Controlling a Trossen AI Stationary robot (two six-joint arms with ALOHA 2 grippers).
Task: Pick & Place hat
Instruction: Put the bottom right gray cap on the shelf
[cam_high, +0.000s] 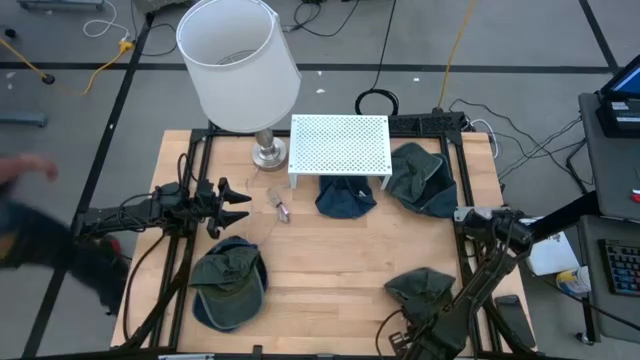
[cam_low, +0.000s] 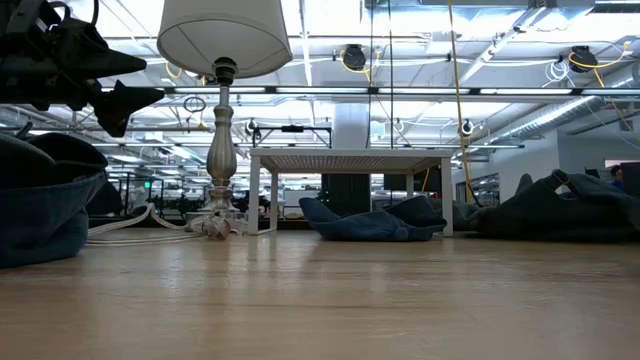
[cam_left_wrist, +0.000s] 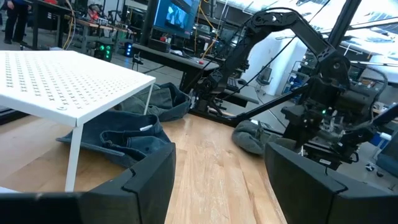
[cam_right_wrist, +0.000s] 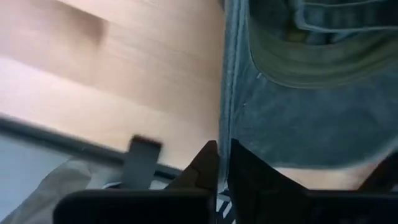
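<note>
Right end effector (cam_right_wrist: 222, 163) pinching hat (cam_right_wrist: 311, 112) brim | rack (cam_high: 339, 146), lamp (cam_high: 240, 70) close together

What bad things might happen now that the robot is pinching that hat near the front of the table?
1. The right gripper is shut on only the thin edge of the hat, so the fabric may slip out when lifted.
2. That hat lies close to the table's front edge, so a slip could drop it off the table.
3. The white rack already has a blue hat under it, so space there looks tight.
</note>
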